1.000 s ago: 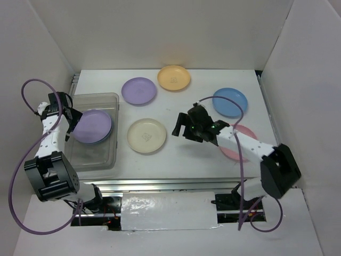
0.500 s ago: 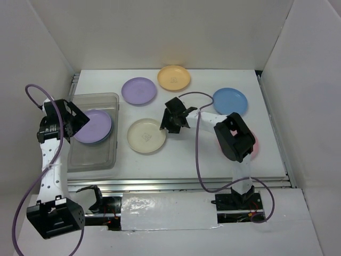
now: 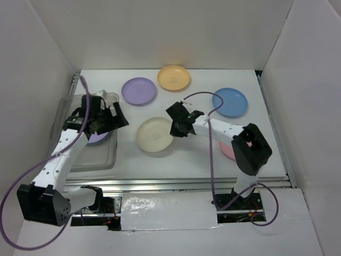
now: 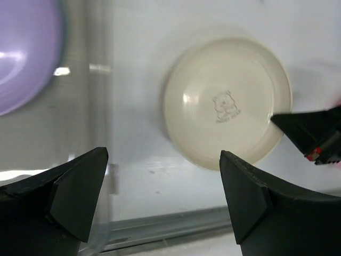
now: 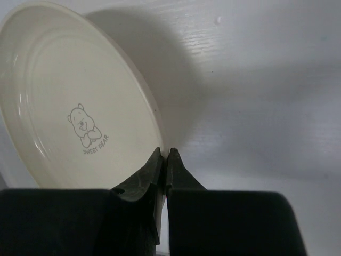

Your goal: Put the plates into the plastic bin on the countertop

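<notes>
Right gripper (image 3: 176,128) stands at the right rim of the cream plate (image 3: 154,134), near the middle of the countertop (image 3: 192,157). In the right wrist view its fingers (image 5: 152,173) are pressed together with the plate's rim pinched between them. The cream plate (image 5: 74,106) bears a small bear print, and a dark shadow lies on the surface beside its gripped edge. Left gripper (image 3: 118,118) hangs over the right wall of the plastic bin (image 3: 98,157), jaws spread wide and holding nothing. The left wrist view shows both fingers (image 4: 80,194) well apart, with the cream plate (image 4: 226,101) held up off the surface beyond them and the tip of the right gripper (image 4: 314,133) at that plate's edge. One lilac plate (image 3: 96,137) lies inside the bin, largely covered by the left arm; the same plate (image 4: 21,53) appears behind the clear bin wall (image 4: 98,80). Outside the bin: a second lilac plate (image 3: 139,90) and the orange-yellow plate (image 3: 173,78) at the far side, the blue plate (image 3: 230,102) to the right, and the pink plate (image 3: 227,151) partly hidden under the right arm. The bin sits at the left of the countertop, near the metal rail (image 3: 186,184).
</notes>
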You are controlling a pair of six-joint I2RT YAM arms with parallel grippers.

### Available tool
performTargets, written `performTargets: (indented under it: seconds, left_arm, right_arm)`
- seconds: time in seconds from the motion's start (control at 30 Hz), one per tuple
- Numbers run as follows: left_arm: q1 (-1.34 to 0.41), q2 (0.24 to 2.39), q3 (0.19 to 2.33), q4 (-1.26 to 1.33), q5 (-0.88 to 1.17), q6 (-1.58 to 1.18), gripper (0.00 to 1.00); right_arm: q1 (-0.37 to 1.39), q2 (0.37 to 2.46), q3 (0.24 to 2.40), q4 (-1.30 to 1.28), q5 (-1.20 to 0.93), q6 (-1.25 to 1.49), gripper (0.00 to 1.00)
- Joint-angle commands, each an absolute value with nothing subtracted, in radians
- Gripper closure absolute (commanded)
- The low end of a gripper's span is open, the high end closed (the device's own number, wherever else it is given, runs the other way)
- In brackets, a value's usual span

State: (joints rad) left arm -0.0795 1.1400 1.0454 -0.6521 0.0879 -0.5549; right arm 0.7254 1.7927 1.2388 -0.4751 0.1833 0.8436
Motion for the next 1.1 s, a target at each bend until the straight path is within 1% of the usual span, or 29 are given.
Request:
performTargets:
  seconds: [0.0,0.1,0.3,0.33,0.37,0.4,0.5,0.57,0.6,0.67,0.7,0.73,0.83,0.87,0.9,0.97,1.07]
  left_arm:
    - [-0.231,1.193,1.137,-0.597,0.134,-0.574,0.01]
    - [-0.288,1.245,1.178,-0.589,0.115,-0.584,0.01]
    - [-0.34,1.344,1.216,-0.575,0.13,-0.589,0.01]
    - [-0.345,1.357,1.215,-0.571,0.133,-0.594,0.03]
    - [-0.35,1.362,1.213,-0.557,0.147,-0.595,0.08]
    - [-0.35,1.367,1.212,-0.551,0.155,-0.597,0.08]
    - [-0.36,1.374,1.206,-0.537,0.155,-0.606,0.23]
    - [-0.364,1.382,1.207,-0.534,0.156,-0.606,0.27]
    - [-0.364,1.387,1.209,-0.532,0.163,-0.603,0.37]
    - [-0.365,1.394,1.212,-0.531,0.167,-0.604,0.5]
    - [-0.367,1.396,1.21,-0.526,0.172,-0.603,0.63]
    - [-0.365,1.402,1.207,-0.525,0.178,-0.6,0.65]
    - [-0.364,1.41,1.206,-0.523,0.192,-0.595,0.65]
    - [-0.364,1.41,1.204,-0.522,0.193,-0.594,0.7]
    - [-0.364,1.41,1.201,-0.525,0.198,-0.592,0.86]
    - [-0.359,1.414,1.2,-0.522,0.206,-0.588,1.0]
    - [-0.351,1.422,1.195,-0.515,0.225,-0.578,1.0]
  right_arm:
    - [0.77,1.622,1.262,-0.632,0.385,0.839,1.0]
    - [0.778,1.53,1.235,-0.637,0.377,0.818,1.0]
    - [0.77,1.364,1.143,-0.56,0.262,0.802,1.0]
    - [0.769,1.345,1.119,-0.528,0.241,0.798,1.0]
    - [0.761,1.319,1.111,-0.519,0.212,0.799,1.0]
    - [0.758,1.312,1.106,-0.514,0.204,0.799,1.0]
    - [0.749,1.296,1.1,-0.508,0.177,0.792,1.0]
    - [0.741,1.29,1.097,-0.5,0.155,0.79,1.0]
    - [0.739,1.289,1.092,-0.497,0.149,0.79,1.0]
    - [0.732,1.287,1.088,-0.48,0.12,0.79,1.0]
    - [0.727,1.285,1.082,-0.476,0.108,0.79,1.0]
    - [0.724,1.282,1.08,-0.462,0.095,0.79,1.0]
    - [0.71,1.276,1.072,-0.44,0.058,0.793,1.0]
    - [0.707,1.27,1.072,-0.439,0.054,0.795,1.0]
    - [0.704,1.27,1.074,-0.437,0.046,0.795,1.0]
    - [0.695,1.266,1.075,-0.428,0.026,0.793,1.0]
    - [0.68,1.247,1.065,-0.393,-0.037,0.793,1.0]
